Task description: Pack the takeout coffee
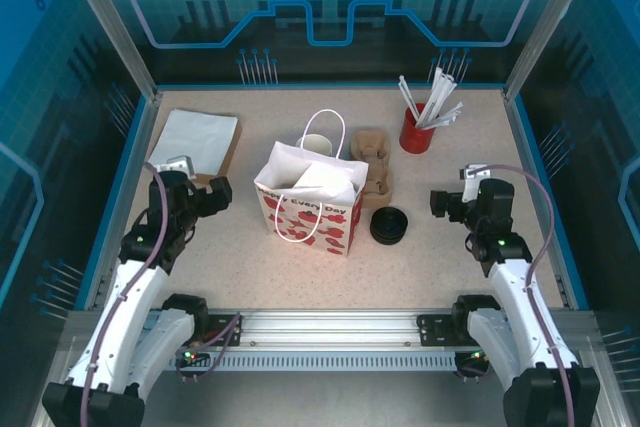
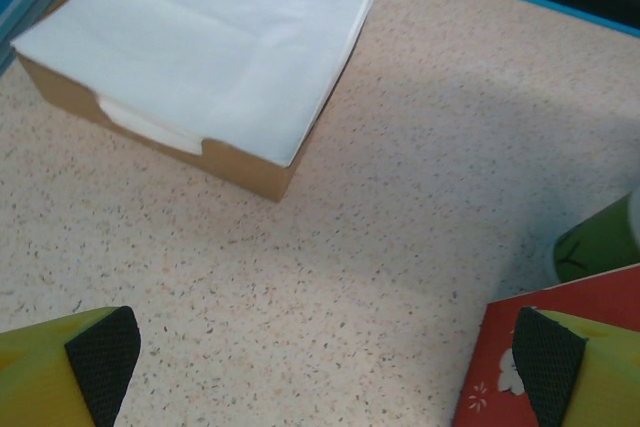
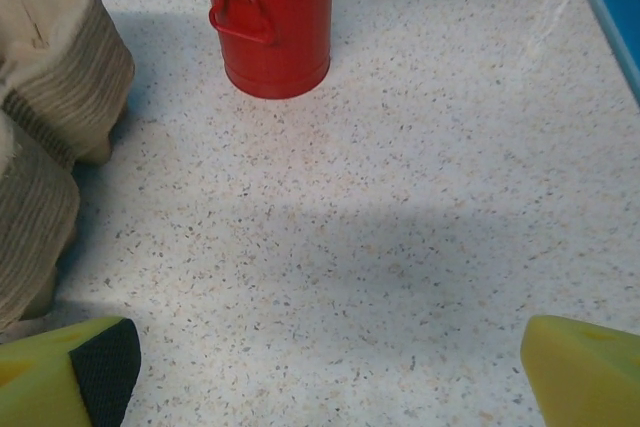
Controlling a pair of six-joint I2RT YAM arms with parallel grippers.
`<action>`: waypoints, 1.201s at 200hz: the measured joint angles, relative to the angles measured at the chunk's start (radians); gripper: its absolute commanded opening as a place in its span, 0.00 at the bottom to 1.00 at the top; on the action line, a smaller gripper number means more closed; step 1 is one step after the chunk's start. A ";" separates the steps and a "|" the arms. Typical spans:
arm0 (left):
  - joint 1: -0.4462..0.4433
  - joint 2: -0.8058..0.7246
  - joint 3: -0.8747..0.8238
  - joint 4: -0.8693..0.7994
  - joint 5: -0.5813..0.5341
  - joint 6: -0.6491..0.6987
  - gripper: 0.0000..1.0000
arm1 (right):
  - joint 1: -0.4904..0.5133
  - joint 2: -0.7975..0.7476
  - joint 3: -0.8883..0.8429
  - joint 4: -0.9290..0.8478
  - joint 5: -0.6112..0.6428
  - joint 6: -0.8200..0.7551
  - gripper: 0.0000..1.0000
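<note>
Bag (image 1: 312,202) mid-tabletop (image 1: 250,267); cup (image 1: 316,145) just behind it; lids (image 1: 389,225) to its right; carrier (image 1: 375,162) behind the lids; napkin box (image 1: 196,142) far left.

The green paper cup (image 1: 317,144) stands upright, open-topped, just behind the bag (image 1: 310,209).

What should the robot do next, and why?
Probably ease the left gripper toward the green cup behind the paper bag. The cup stands outside the bag, and the left gripper and right gripper are both open, holding nothing.
</note>
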 measured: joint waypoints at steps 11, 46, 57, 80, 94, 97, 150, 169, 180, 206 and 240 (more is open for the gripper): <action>0.013 0.014 -0.015 0.018 0.011 0.000 0.99 | 0.000 0.019 -0.031 0.054 -0.006 0.004 1.00; 0.029 0.064 -0.059 0.079 0.037 0.001 0.99 | 0.000 0.090 -0.119 0.235 -0.019 0.019 1.00; 0.031 0.077 -0.068 0.098 0.045 0.001 0.99 | 0.000 0.111 -0.137 0.284 -0.022 0.022 1.00; 0.034 0.102 -0.086 0.149 0.053 0.003 0.99 | -0.002 0.162 -0.164 0.395 -0.029 0.026 1.00; 0.035 0.114 -0.103 0.188 0.055 0.010 0.99 | -0.002 0.208 -0.169 0.459 -0.036 0.026 1.00; 0.035 0.117 -0.108 0.199 0.056 0.013 0.99 | -0.002 0.219 -0.169 0.473 -0.038 0.026 1.00; 0.047 0.182 -0.193 0.369 0.055 0.030 0.99 | 0.059 0.482 -0.145 0.701 -0.048 0.013 1.00; 0.047 0.195 -0.224 0.421 0.050 0.048 0.99 | 0.091 0.571 -0.093 0.748 -0.044 -0.021 1.00; 0.050 0.198 -0.237 0.443 0.047 0.058 0.99 | 0.103 0.612 -0.065 0.774 -0.044 -0.036 1.00; 0.056 0.200 -0.256 0.486 0.032 0.081 0.99 | 0.101 0.697 -0.029 0.834 -0.046 -0.050 1.00; 0.058 0.208 -0.278 0.543 0.014 0.103 0.99 | 0.081 0.720 -0.029 0.861 -0.052 -0.046 1.00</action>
